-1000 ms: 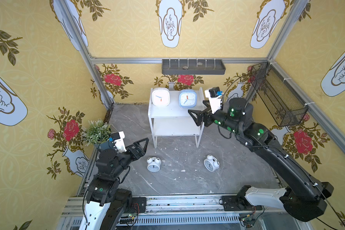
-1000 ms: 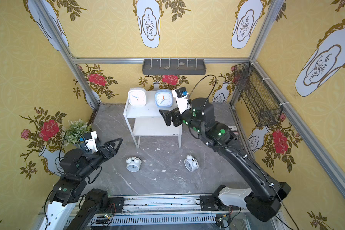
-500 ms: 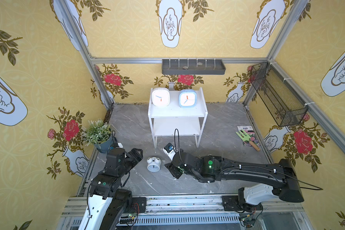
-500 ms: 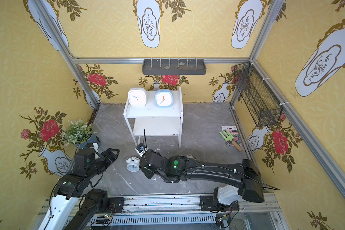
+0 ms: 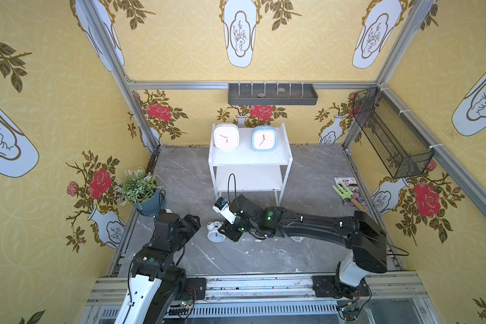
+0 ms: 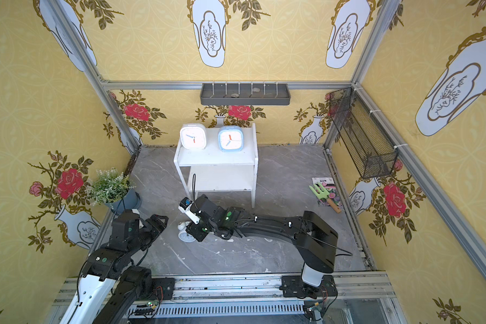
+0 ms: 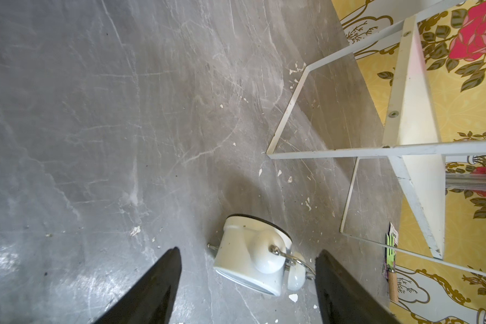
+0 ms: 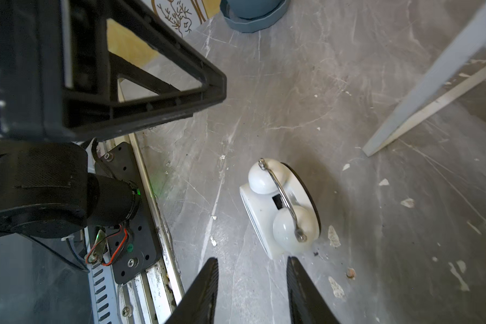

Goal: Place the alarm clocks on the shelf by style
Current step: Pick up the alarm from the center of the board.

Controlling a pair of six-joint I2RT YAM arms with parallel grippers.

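The white shelf (image 5: 250, 160) (image 6: 216, 161) carries a white square clock (image 5: 226, 136) and a light blue one (image 5: 264, 138) on its top board; its lower board is bare. One twin-bell clock (image 5: 215, 235) (image 6: 185, 236) lies on the floor between both grippers. My left gripper (image 5: 193, 222) (image 7: 249, 249) is open, with that clock (image 7: 250, 258) at its fingertips, untouched. My right gripper (image 5: 228, 235) (image 8: 251, 263) is open and empty, the clock (image 8: 281, 207) just beyond its tips. Another twin-bell clock (image 5: 296, 239) is mostly hidden under my right arm.
A potted plant (image 5: 141, 190) stands at the left wall. A green garden fork on a seed packet (image 5: 348, 192) lies at the right. A grey tray (image 5: 272, 94) and a black mesh basket (image 5: 390, 134) hang on the walls. The shelf's thin legs (image 7: 286, 117) stand close by.
My right arm swung from beside the shelf top down to the floor by the left twin-bell clock, jaws narrowing. My left gripper came down and narrowed too.
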